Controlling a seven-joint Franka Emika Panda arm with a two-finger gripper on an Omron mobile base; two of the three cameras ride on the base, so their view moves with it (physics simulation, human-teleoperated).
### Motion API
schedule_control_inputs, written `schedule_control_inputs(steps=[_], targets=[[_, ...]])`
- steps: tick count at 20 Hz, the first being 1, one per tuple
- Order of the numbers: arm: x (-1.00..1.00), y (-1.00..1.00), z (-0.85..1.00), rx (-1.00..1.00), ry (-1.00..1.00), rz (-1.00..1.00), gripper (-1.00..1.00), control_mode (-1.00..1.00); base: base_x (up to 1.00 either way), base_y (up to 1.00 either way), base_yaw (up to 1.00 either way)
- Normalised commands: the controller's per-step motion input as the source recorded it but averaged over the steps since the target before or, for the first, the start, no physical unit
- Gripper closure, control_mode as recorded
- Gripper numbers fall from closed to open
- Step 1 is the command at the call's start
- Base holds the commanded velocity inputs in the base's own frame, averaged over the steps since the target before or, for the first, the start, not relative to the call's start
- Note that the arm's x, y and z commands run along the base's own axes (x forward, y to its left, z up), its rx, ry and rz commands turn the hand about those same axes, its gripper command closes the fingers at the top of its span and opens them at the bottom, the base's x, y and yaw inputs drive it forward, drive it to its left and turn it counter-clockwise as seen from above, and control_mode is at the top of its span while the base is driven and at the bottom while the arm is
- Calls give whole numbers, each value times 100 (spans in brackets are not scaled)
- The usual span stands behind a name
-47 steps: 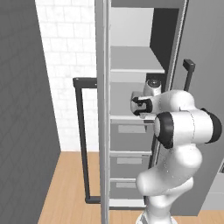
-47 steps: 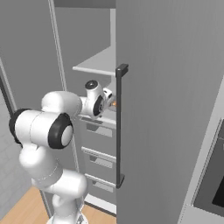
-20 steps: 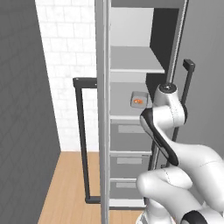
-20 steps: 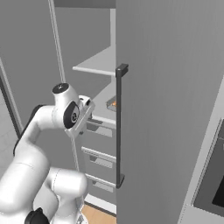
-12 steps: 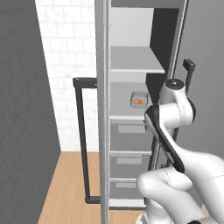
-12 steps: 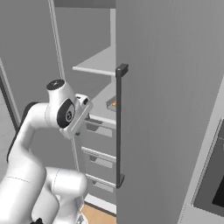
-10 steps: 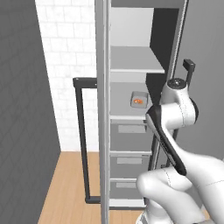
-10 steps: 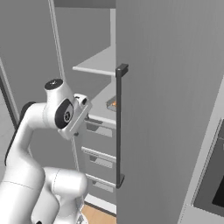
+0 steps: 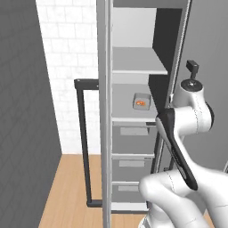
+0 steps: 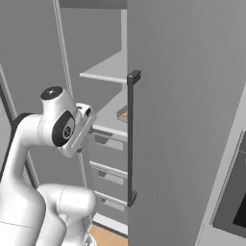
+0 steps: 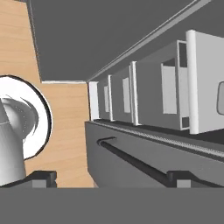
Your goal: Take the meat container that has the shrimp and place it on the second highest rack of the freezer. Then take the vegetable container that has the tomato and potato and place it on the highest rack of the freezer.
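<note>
The freezer (image 9: 103,133) stands open. The small rectangular meat container (image 9: 141,101) rests on the second shelf (image 9: 124,109), with the orange shrimp (image 9: 140,103) inside it. The highest rack (image 9: 136,67) above it is bare. The right base view shows a corner of the meat container (image 10: 122,114) behind the door edge. My arm is folded back in front of the freezer, clear of the shelves. In the hand view my gripper (image 11: 111,178) is open, its fingertips (image 11: 43,177) wide apart with nothing between them. The vegetable container, tomato and potato are out of view.
Pale grey drawers (image 9: 131,162) stack under the shelves, and the hand view has these drawers (image 11: 148,96) too. The grey door with its long black handle (image 10: 130,139) stands close on the right. A black bar handle (image 9: 82,142) hangs on the left door. Wood floor (image 9: 71,187) lies below.
My arm has pulled back from the second shelf and folded up to the right. The meat container stays on the shelf, free of the gripper.
</note>
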Motion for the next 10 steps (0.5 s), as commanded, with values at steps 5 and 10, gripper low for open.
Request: schedule_control_inputs(steps=[5, 10], targets=[[-4, 0, 0, 1, 0, 1, -100, 100, -52, -3, 0], [0, 0, 0, 0, 0, 0, -100, 100, -89, -42, -28]])
